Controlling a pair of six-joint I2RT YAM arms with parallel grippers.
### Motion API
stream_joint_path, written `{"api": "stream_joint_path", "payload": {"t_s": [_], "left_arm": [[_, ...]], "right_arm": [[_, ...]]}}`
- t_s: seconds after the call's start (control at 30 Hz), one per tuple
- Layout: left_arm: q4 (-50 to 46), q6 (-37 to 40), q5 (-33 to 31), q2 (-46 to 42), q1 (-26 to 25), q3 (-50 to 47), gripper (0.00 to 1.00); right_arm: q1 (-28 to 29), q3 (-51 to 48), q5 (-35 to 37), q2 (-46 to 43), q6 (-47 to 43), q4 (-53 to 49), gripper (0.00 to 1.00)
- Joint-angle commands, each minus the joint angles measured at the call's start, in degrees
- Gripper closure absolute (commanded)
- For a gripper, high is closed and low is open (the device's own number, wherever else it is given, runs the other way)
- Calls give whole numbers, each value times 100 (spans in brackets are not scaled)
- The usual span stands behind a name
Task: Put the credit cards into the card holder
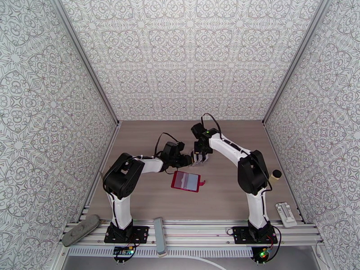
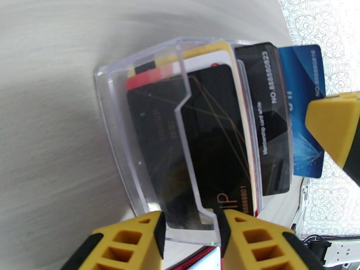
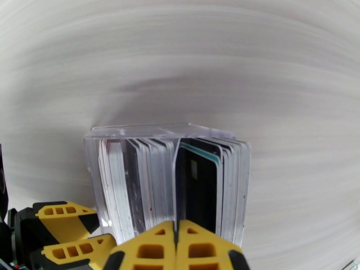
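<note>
While the left gripper (image 2: 191, 220) clamps the clear box (image 2: 112, 97), the right gripper (image 3: 176, 227), pinching the blue card (image 2: 301, 86), should push straight

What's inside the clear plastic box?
In the clear plastic box: a row of credit cards standing on edge; a black card faces front. Most others show only edges.

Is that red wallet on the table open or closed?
Open: the red wallet lies spread flat on the table, pale inside facing up, snap tab sticking out.
</note>
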Motion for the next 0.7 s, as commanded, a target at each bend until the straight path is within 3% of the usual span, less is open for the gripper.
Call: {"api": "stream_joint_path", "payload": {"t_s": [0.0, 0.67], "left_arm": [[117, -25, 128, -132, 19, -166, 61], [150, 366, 80, -465, -3, -71, 59]], "right_arm": [[16, 206, -177, 14, -76, -28, 100], [-120, -131, 126, -946, 103, -126, 100]]}}
